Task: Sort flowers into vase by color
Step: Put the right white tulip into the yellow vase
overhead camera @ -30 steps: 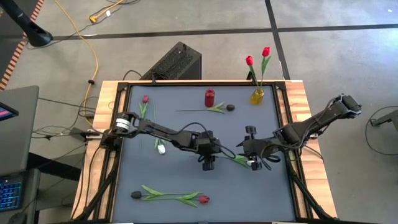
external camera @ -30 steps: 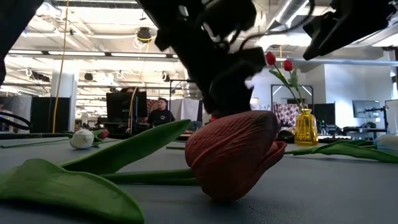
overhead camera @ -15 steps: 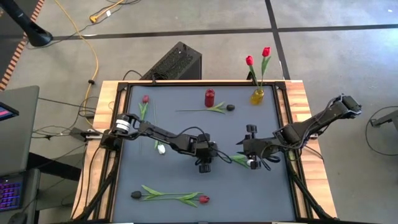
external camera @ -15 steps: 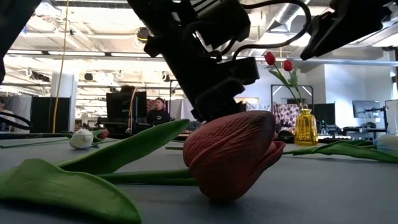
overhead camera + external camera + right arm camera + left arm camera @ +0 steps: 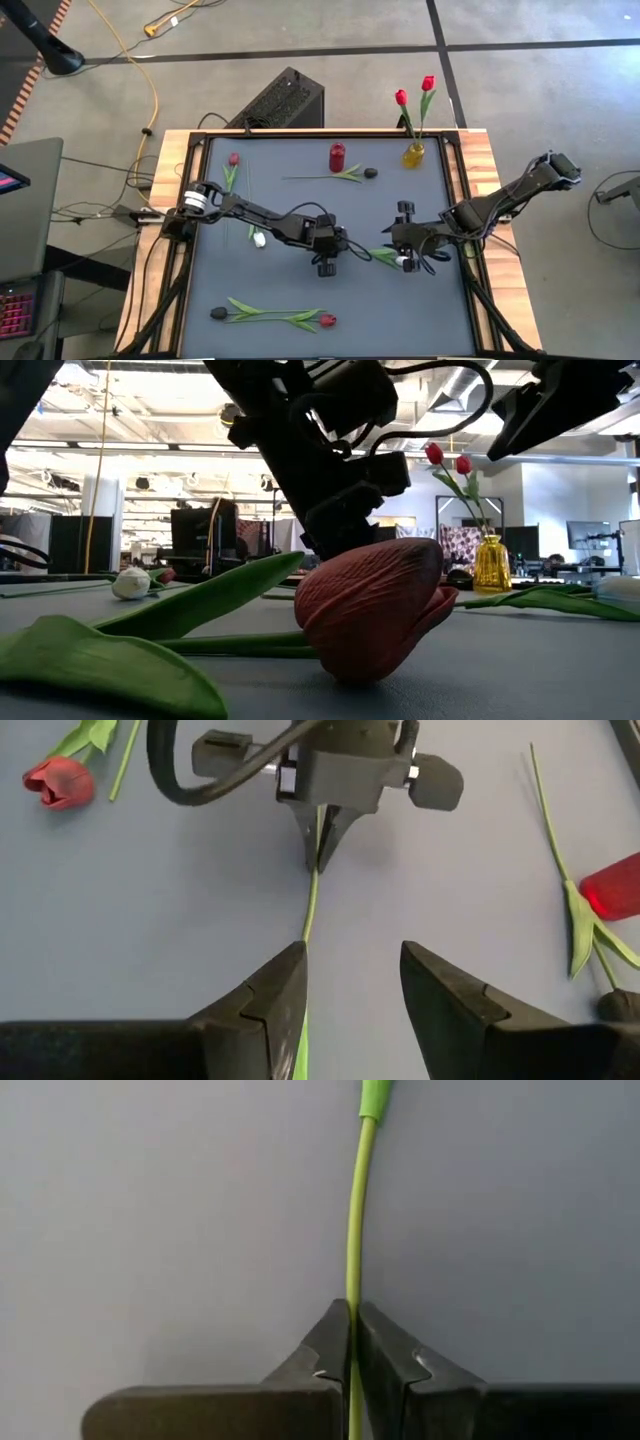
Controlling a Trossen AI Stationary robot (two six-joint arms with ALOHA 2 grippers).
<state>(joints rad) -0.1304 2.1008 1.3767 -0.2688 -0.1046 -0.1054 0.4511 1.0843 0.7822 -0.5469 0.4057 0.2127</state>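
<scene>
A flower lies on the grey mat [image 5: 300, 290] mid-table, its thin green stem [image 5: 358, 251] running between my two grippers and its leaf [image 5: 386, 256] by the right one. My left gripper [image 5: 325, 266] points down at the stem's bare end and is shut on it [image 5: 352, 1342]. My right gripper [image 5: 403, 262] stands open [image 5: 350, 970] over the flower's leaf end, with the stem [image 5: 308, 920] running in beside one finger; I cannot tell whether it touches. A yellow vase [image 5: 413, 154] with two red tulips stands at the far edge. My left gripper pinches the flower's stem [image 5: 352, 1292] between its two fingers, near the bare end away from the leaf. The fingers come from above, pointing down, and close across the stem [image 5: 316, 870]. The stem lies straight along the mat.
A red vessel [image 5: 337, 157] and a dark-headed flower [image 5: 369, 173] lie at the far middle. A maroon tulip [image 5: 233, 160] and a white one [image 5: 259, 239] lie at the left. A dark-headed tulip [image 5: 218, 313] and a red one [image 5: 327, 321] lie near the front edge.
My left gripper has shifted a little toward the table's left edge and has shut on the stem. My right gripper has kept still and open. The flower has stayed on the mat.
</scene>
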